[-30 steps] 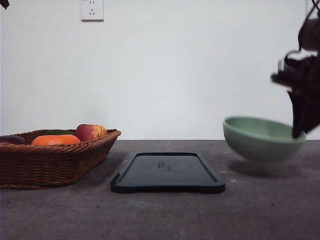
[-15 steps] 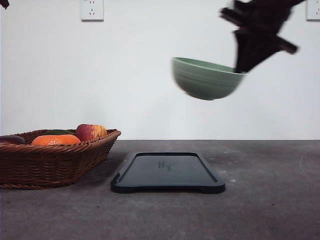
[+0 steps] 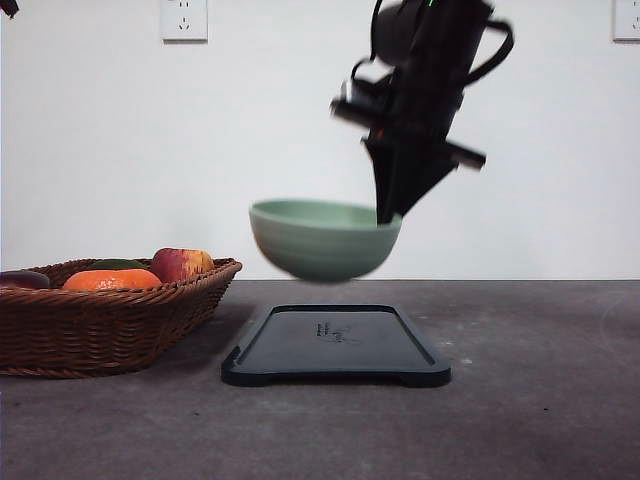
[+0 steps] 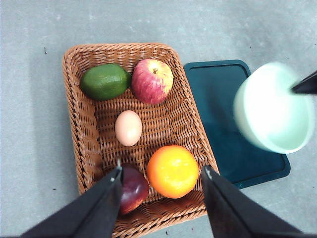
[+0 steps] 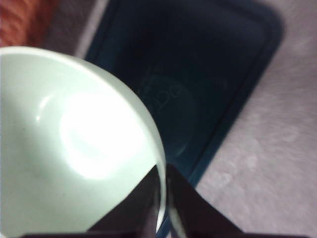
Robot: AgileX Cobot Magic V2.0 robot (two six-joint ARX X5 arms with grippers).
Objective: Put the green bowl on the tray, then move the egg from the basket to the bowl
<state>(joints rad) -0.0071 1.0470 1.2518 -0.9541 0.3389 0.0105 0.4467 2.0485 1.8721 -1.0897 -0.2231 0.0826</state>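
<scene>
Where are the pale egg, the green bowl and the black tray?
Small pale oval egg (image 4: 128,128): left wrist view, its middle.
Pale green round bowl (image 3: 322,246): front view, outer wall.
Flat black rectangular tray (image 3: 300,345): front view, bare floor.

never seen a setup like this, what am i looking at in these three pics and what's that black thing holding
It is a two-armed robot at a grey table. One picture looks forward over the table; the other two come from cameras on each arm's wrist, looking down past the fingers.

In the front picture the right gripper pinches the rim of a green bowl, holding it in the air above a black tray. The right wrist picture shows that same grip close up.

The left wrist picture looks down on a wicker basket beside the tray. The left gripper hangs open above it, holding nothing. In the basket lie an egg, an apple, an orange, a green fruit and a dark red fruit.
</scene>
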